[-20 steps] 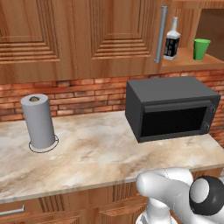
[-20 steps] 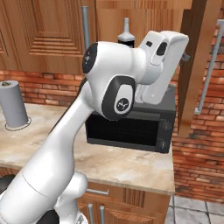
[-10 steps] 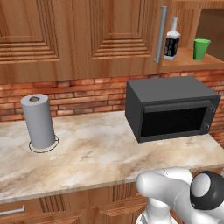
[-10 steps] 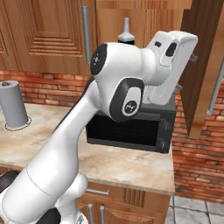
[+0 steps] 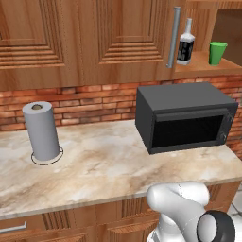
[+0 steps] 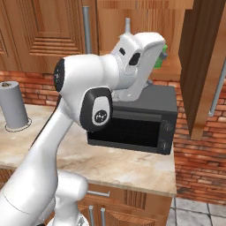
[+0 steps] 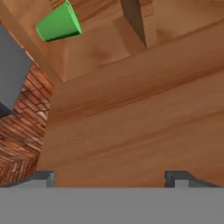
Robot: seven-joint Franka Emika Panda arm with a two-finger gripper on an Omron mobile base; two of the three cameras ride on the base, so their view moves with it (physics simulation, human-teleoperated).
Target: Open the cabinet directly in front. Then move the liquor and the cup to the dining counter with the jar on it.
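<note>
The cabinet (image 5: 118, 38) has its right compartment open, and its door (image 6: 203, 66) is swung out to the right. On the shelf inside stand the liquor (image 5: 185, 45) and the green cup (image 5: 217, 53) to its right. My hand (image 6: 141, 55) is raised in front of that shelf, above the microwave, hiding most of the cup (image 6: 164, 49); the liquor's neck (image 6: 127, 26) shows above it. In the hand view the gripper (image 7: 111, 178) is open and empty, facing a wood panel, with the cup (image 7: 59, 24) at the upper left. The dining counter and the jar are out of view.
A black microwave (image 5: 186, 120) sits on the marble worktop (image 5: 104, 165) just below the open shelf. A grey paper-towel roll (image 5: 42, 131) stands at the left. Closed cabinet doors with a long bar handle (image 5: 173, 38) hang to the left of the shelf. Brick wall runs behind.
In the right base view the arm's hand and elbow have swung left, away from the open door. The jaws stay wide. The liquor and the cup have not moved.
</note>
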